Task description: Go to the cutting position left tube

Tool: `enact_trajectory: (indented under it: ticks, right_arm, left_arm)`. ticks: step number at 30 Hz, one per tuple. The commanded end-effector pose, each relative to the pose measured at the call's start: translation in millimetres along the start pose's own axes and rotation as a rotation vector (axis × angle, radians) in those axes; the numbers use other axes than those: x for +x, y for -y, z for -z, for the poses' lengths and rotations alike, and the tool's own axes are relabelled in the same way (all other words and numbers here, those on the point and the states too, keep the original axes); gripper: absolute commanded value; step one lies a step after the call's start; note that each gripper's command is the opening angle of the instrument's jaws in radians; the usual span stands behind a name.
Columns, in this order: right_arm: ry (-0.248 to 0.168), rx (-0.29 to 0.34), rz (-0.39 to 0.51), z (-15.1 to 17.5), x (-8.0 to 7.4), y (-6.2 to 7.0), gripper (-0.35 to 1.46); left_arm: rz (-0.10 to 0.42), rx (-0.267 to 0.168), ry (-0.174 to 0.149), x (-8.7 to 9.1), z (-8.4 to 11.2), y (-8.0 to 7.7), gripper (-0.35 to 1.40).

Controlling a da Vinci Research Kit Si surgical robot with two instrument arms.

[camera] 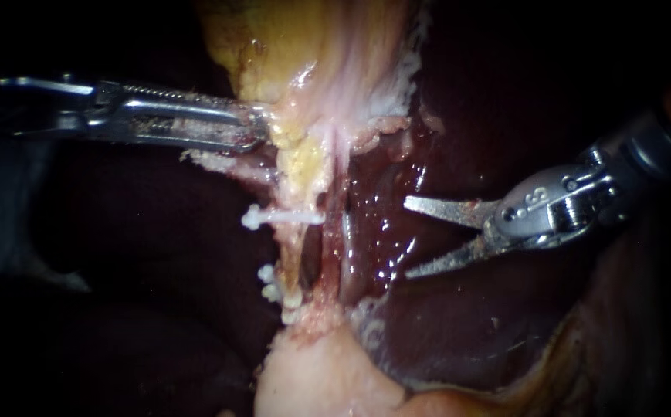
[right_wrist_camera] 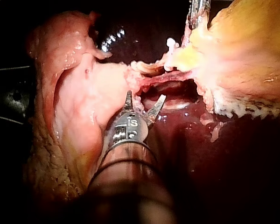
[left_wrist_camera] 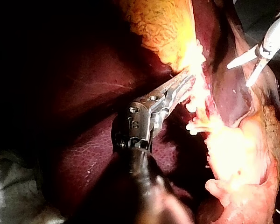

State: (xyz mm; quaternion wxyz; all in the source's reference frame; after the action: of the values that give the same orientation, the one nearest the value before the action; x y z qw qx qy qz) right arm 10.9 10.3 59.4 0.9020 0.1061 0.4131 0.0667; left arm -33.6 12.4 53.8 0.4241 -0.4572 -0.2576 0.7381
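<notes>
Though parted, blades of right instrument (camera: 408, 238) slim, tapered; liver (camera: 443, 309) glossy.

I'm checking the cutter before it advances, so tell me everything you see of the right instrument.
The right instrument is shiny metal: a shaft entering from the right, a hinged wrist, and two slim pointed blades. Its jaws are open, holding nothing, pointing toward the clipped tube but apart from it, over the dark liver.

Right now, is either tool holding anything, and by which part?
The left tool grips the gallbladder by the yellowish edge of its narrow end. The right tool holds nothing; its jaws stand open, clear of the tissue.
</notes>
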Motion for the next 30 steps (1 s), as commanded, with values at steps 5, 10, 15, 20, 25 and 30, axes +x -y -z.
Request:
enact_trajectory:
  ticks: [5, 10, 15, 20, 25, 30]
  right_arm:
    - [0.000, 0.000, 0.000, 0.0, 0.0, 0.0, 1.45]
    - [-0.001, 0.003, 0.000, 0.0, 0.0, 0.0, 1.45]
    - [-0.007, 0.017, 0.000, 0.0, 0.0, 0.1, 1.45]
    - [-0.056, 0.070, -0.002, -0.2, 0.8, 0.7, 1.45]
    - [-0.120, 0.121, -0.053, -1.6, 2.6, 2.2, 1.45]
    - [-0.138, 0.164, -0.089, -4.3, 3.6, 3.7, 1.45]
  left_arm:
    - [0.004, -0.008, 0.003, 0.7, 1.4, -0.7, -0.35]
    - [0.013, -0.009, 0.007, 2.1, 4.0, -1.5, -0.35]
    - [0.020, -0.002, -0.009, 2.9, 6.0, -1.9, -0.35]
    - [0.020, -0.001, -0.009, 2.8, 6.0, -1.9, -0.35]
    - [0.020, -0.002, -0.009, 2.8, 6.0, -1.9, -0.35]
    - [0.020, -0.001, -0.009, 2.8, 6.0, -2.0, -0.35]
